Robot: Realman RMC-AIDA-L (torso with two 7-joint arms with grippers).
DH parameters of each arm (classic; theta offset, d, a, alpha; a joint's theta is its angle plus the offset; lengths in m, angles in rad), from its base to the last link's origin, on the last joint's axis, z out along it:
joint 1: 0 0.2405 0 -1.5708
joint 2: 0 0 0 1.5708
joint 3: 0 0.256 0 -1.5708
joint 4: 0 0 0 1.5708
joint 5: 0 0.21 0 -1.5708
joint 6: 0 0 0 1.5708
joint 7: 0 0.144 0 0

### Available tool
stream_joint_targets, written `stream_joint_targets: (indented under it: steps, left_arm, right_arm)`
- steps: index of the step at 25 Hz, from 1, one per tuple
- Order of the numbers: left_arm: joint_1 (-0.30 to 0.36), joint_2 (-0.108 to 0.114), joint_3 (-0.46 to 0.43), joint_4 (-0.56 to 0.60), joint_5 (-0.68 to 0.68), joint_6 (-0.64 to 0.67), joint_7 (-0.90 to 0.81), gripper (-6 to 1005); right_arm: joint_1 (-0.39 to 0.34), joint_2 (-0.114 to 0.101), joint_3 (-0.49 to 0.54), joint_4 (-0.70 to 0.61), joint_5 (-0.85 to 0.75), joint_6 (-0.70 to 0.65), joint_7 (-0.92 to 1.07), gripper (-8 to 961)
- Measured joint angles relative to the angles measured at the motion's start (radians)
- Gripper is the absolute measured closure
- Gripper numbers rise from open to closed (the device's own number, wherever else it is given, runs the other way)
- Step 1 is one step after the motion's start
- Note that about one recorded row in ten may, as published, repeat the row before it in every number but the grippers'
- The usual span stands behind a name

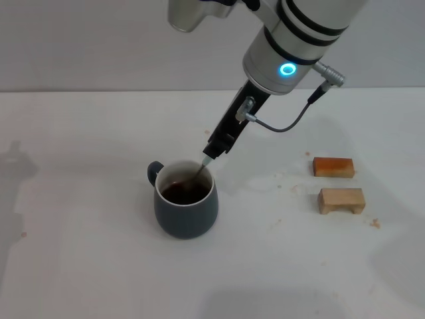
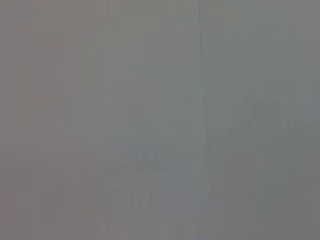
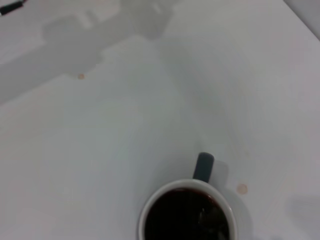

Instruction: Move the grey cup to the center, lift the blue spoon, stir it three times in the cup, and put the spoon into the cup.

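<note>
inside grey cup [image 1: 186, 207]: dark liquid, blue spoon [image 1: 198, 175].

You have one grey cup [image 1: 186, 206] on the tabletop [image 1: 80, 266], with one blue spoon [image 1: 198, 175] standing in its dark liquid. Two wooden blocks [image 1: 333, 167] [image 1: 341, 200] sit toward the right edge. One arm shows, carrying one hand [image 1: 210, 158]. A few small crumbs dot the surface; you cannot count them exactly.

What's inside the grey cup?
The grey cup holds dark brown liquid. The blue spoon, held by the right gripper, dips into it; its bowl is hidden under the liquid.
</note>
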Motion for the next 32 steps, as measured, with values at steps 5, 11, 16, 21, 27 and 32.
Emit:
stream_joint_targets:
  steps: [5, 11, 16, 21, 27, 32]
  left_arm:
    - [0.0, 0.0, 0.0, 0.0, 0.0, 0.006, 0.0, 1002]
    - [0.008, 0.0, 0.003, -0.006, 0.0, 0.008, -0.001, 1002]
    - [0.02, 0.0, 0.007, -0.009, 0.0, 0.025, -0.001, 1002]
    - [0.032, 0.0, 0.009, -0.014, 0.001, 0.036, -0.014, 1002]
    - [0.044, 0.0, 0.009, -0.019, 0.005, 0.047, -0.028, 1001]
    - [0.045, 0.0, 0.02, -0.021, 0.005, 0.047, -0.028, 1001]
  right_arm:
    - [-0.006, -0.002, 0.0, 0.003, -0.006, 0.042, 0.002, 794]
    - [-0.011, 0.012, 0.0, 0.01, 0.013, 0.078, 0.002, 795]
    - [-0.012, 0.016, -0.001, 0.004, 0.057, 0.063, 0.001, 797]
    - [-0.014, 0.017, 0.0, 0.001, 0.061, 0.017, 0.004, 824]
    - [-0.032, 0.006, 0.0, -0.003, 0.049, 0.002, 0.009, 863]
    - [-0.046, 0.003, 0.009, 0.0, 0.044, 0.013, 0.01, 874]
